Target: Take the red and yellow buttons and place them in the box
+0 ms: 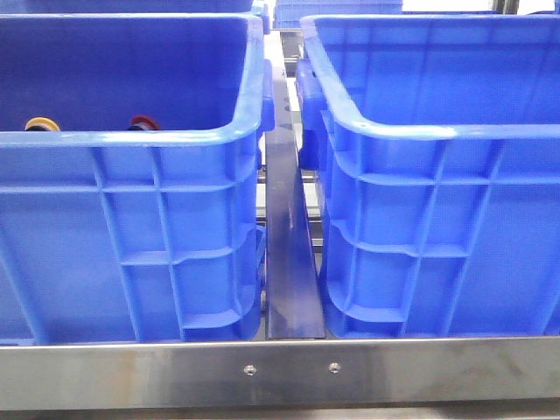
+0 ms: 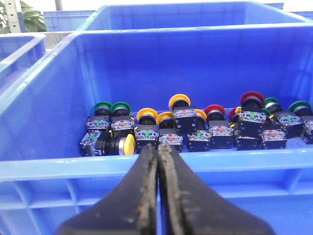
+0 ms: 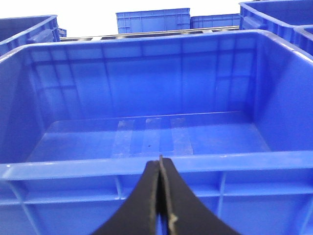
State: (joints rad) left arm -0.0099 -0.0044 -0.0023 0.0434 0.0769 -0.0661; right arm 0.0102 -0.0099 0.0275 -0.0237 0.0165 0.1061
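The left blue crate (image 2: 44, 166) holds several push buttons with dark bases. Among them are red-capped buttons (image 2: 252, 98) and yellow-capped buttons (image 2: 179, 101), plus green-capped ones (image 2: 103, 106). In the front view only a yellow cap (image 1: 39, 124) and a red cap (image 1: 144, 122) peek over this crate's rim (image 1: 131, 138). My left gripper (image 2: 157, 147) is shut and empty, outside the crate's near wall. The box (image 1: 420, 131) on the right is an empty blue crate. My right gripper (image 3: 160, 159) is shut and empty, just outside that box's near rim (image 3: 73, 169). Neither gripper shows in the front view.
A narrow dark gap with a metal rail (image 1: 289, 254) separates the two crates. A steel frame bar (image 1: 289, 372) runs along the front. More blue crates (image 3: 152, 20) stand behind. Clear tape strips (image 3: 149, 137) lie on the box's floor.
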